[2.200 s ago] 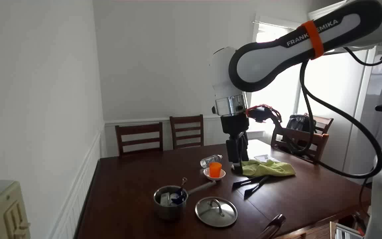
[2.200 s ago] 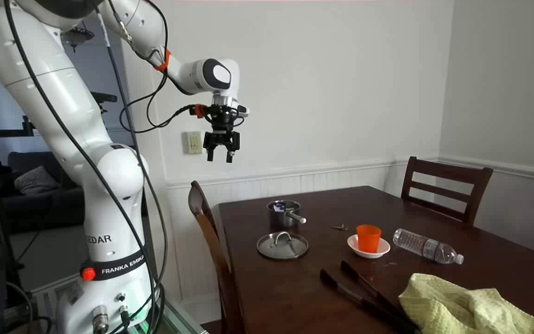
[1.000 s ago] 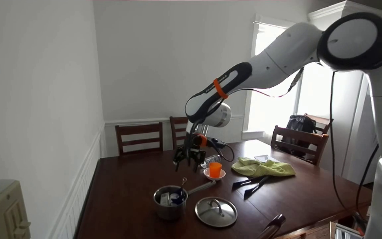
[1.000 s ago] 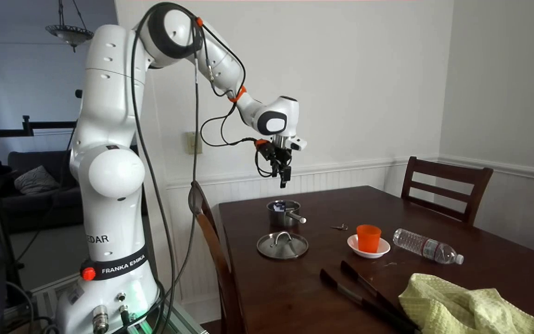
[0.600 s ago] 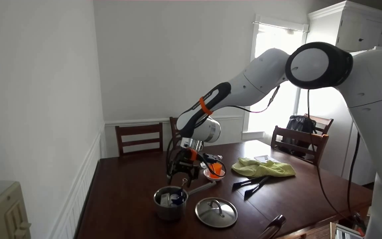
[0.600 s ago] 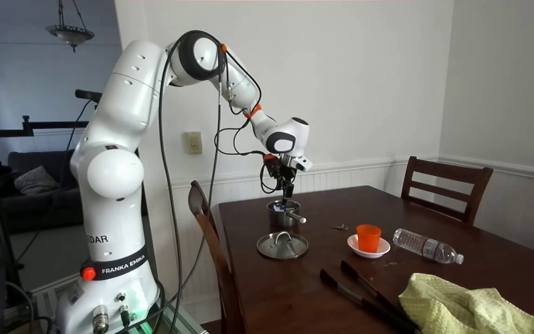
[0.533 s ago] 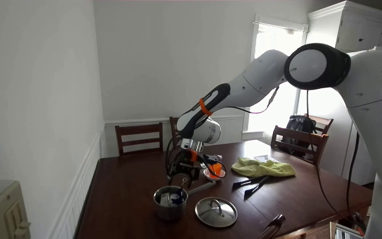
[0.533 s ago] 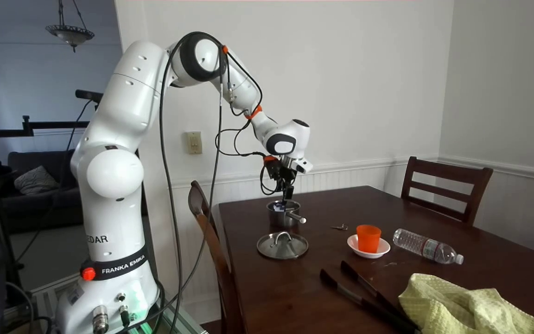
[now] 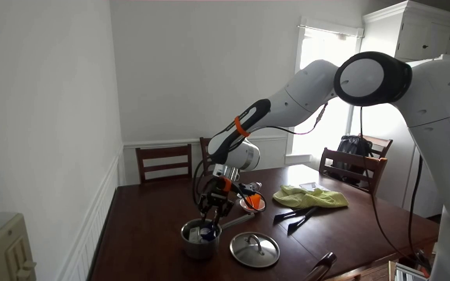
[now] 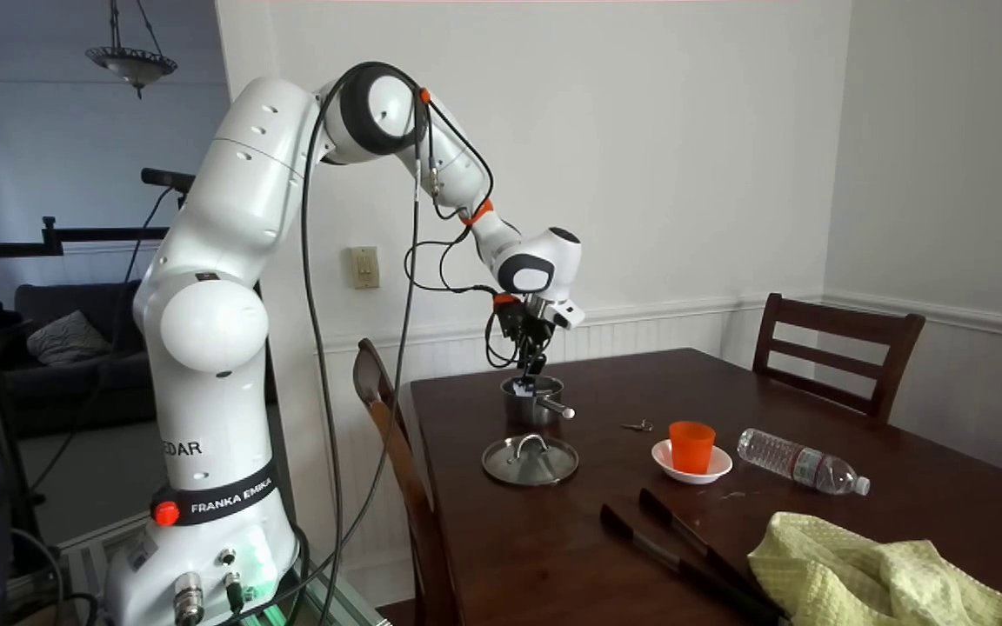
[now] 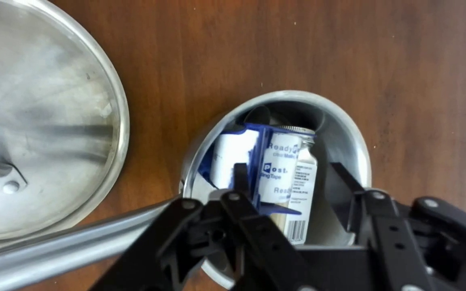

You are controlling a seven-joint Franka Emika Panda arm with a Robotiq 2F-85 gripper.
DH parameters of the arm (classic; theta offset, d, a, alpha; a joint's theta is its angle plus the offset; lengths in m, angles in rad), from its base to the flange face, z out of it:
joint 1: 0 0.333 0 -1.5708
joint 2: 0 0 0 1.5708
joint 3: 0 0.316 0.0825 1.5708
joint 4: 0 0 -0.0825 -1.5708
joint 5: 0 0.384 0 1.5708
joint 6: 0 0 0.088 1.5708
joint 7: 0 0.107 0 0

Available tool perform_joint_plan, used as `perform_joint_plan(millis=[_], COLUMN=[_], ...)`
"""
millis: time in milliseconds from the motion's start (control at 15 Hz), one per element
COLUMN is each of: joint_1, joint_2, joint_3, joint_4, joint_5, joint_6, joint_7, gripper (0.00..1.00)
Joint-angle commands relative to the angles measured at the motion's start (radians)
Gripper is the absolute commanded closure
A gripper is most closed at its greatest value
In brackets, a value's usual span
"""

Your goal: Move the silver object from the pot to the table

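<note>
The silver pot [image 9: 199, 249] stands on the dark brown table [image 9: 147, 226] and also shows at the far end in an exterior view [image 10: 518, 410]. In the wrist view, the pot [image 11: 350, 121] holds a blue tape dispenser with a white roll [image 11: 277, 161] and a small bottle with silvery cap and pale label [image 11: 306, 178]. I cannot tell which item is the silver object. My gripper [image 11: 288, 169] is over the pot, fingers apart and pointing down, one over the dispenser, one over the pot's right side. Nothing shows held. In an exterior view the fingertips [image 9: 209, 221] reach the pot's rim.
A flat silver lid [image 11: 47, 101] lies beside the pot, whose handle [image 11: 75, 238] sticks out near it. A small metal item [image 10: 640, 425], an orange cup [image 10: 692, 445] in a white bowl, a bottle [image 10: 801, 462], black tongs [image 10: 675, 556] and a yellow-green cloth [image 10: 866, 565] lie on the table.
The arm has swung over to the pot and lowered toward it. In the last half second the arm hardly moves, while the fingers come closer together. The pot and lid stay put.
</note>
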Motion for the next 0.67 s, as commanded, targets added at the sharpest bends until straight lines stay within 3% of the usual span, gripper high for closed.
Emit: perform_joint_plan(millis=[0, 200, 267, 400, 600], joint_1=[-0.013, -0.013, -0.010, -0.015, -0.025], joint_2=[0.006, 0.005, 0.002, -0.005, -0.127], joint_3=[0.012, 0.011, 0.010, 0.015, 0.046], joint_4=[0.001, -0.002, -0.005, -0.008, -0.077], joint_5=[0.024, 0.023, 0.018, 0.023, 0.034], joint_6=[0.003, 0.003, 0.004, -0.013, -0.058], joint_7=[0.004, 0.005, 0.006, -0.003, -0.078], gripper=[0.77, 0.97, 1.00, 1.00, 0.98])
